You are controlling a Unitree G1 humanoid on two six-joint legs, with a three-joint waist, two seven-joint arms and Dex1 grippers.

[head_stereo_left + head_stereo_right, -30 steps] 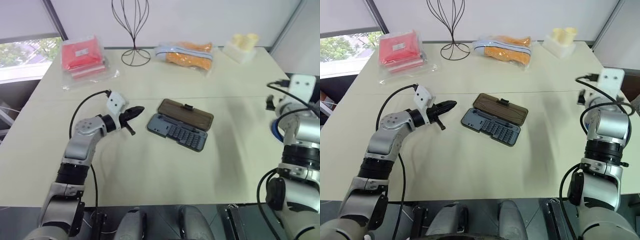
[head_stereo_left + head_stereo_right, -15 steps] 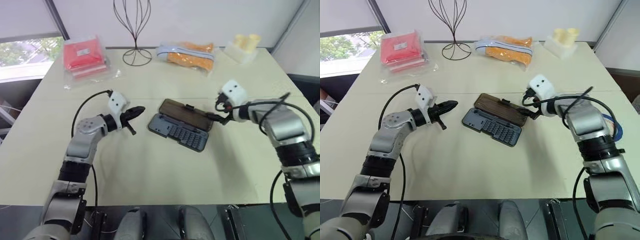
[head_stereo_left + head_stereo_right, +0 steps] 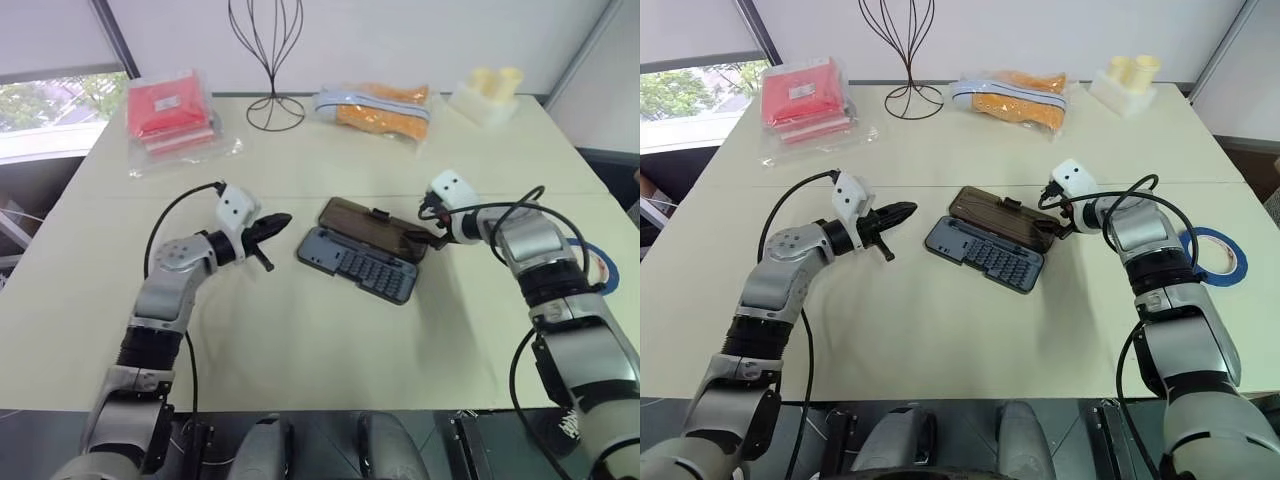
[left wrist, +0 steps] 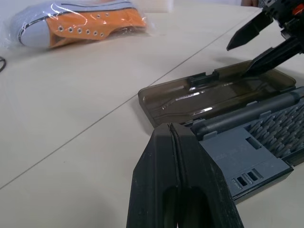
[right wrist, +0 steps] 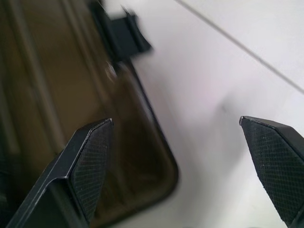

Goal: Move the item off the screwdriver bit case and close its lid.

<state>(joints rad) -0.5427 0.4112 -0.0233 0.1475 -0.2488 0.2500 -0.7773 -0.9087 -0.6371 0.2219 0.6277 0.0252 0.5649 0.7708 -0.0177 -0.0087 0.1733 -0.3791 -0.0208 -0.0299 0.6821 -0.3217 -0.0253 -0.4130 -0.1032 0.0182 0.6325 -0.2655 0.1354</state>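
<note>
From the head view, our blue tape roll [image 3: 1217, 254] lies on the table off the dark grey bit case [image 3: 985, 256], whose smoky brown lid [image 3: 1002, 218] lies flat open. In the right wrist view, our right gripper [image 5: 178, 156] is spread over the lid's corner; we should hook under that edge and swing it toward the bits. In the left wrist view, our left gripper [image 4: 175, 142] is closed, empty.

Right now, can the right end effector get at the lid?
Probably yes. The right end effector is open at the right end of the lid, which lies flat and bare beside the case.
</note>
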